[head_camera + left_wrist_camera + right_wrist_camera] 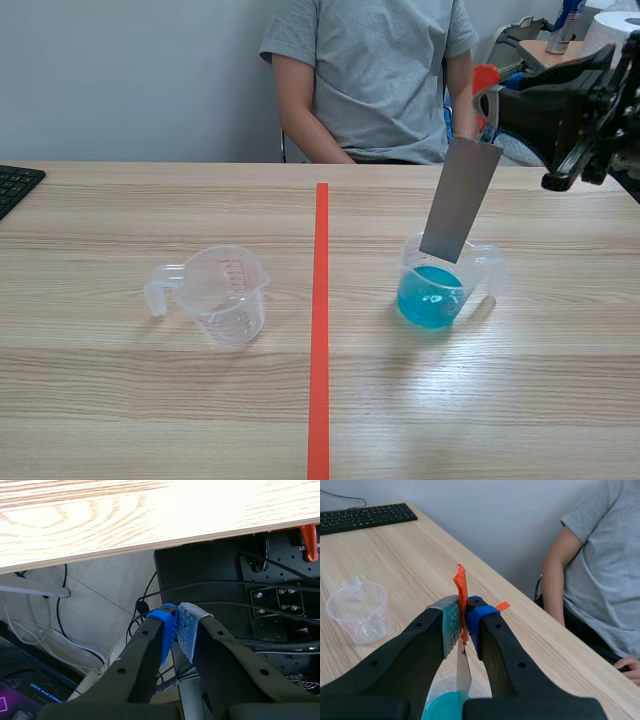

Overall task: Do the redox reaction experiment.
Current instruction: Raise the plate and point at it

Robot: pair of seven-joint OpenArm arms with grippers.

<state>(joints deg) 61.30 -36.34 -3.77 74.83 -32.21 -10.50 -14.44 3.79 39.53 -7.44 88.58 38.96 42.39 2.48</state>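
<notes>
A: State of the R gripper?
B: R gripper [462,616] is clamped on the orange-red tab [460,586] atop a grey strip [460,200]. The strip is hung tilted, its lower end inside the mouth of the measuring cup [492,266], which is filled partway w/ blue liquid [430,300]. Whether liquid is touched can't be told.
A: And the L gripper?
B: L gripper [177,625] is parked below the table [125,510] edge, pads pressed together, nothing btwn them. Cables and a black frame are seen beyond it.
A: What's around, what's blocked?
B: In scene view the cup's far rim is partly covered by the strip. In R wrist view most of the cup is hidden by the gripper itself. An empty clear cup [225,292] is stood across the tape line [319,330], well apart. A keyboard [15,185] is laid at the table's L edge. A person [365,80] in a grey tee is seated opposite.
A: Any writing?
B: Graduation marks are moulded on the empty cup, too small to be read.
</notes>
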